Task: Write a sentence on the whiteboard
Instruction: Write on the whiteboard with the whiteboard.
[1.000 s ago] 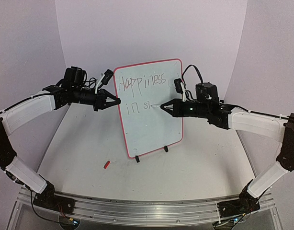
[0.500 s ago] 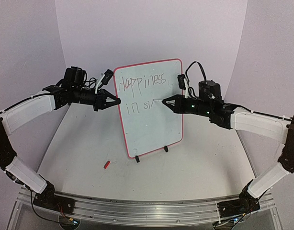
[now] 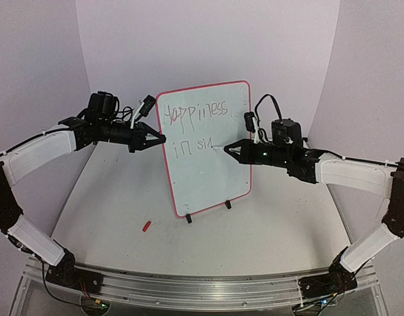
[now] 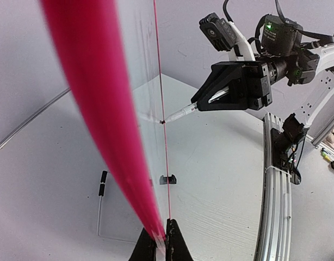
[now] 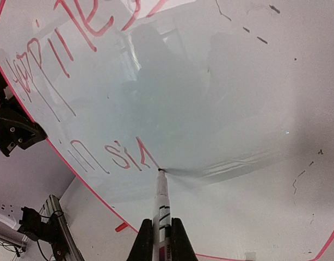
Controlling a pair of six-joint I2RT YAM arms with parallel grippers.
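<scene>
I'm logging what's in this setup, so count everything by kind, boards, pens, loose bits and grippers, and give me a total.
Whiteboard: 1
Marker pen: 1
Small red piece lying loose: 1
Grippers: 2, the left gripper and the right gripper
Total: 5

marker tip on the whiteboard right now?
Touching. Right wrist view: the marker tip meets the whiteboard surface with no gap; left wrist view agrees.

Overhead view high, set back, facing forward, wrist views close up, all sharing the whiteboard (image 3: 208,172)
</scene>
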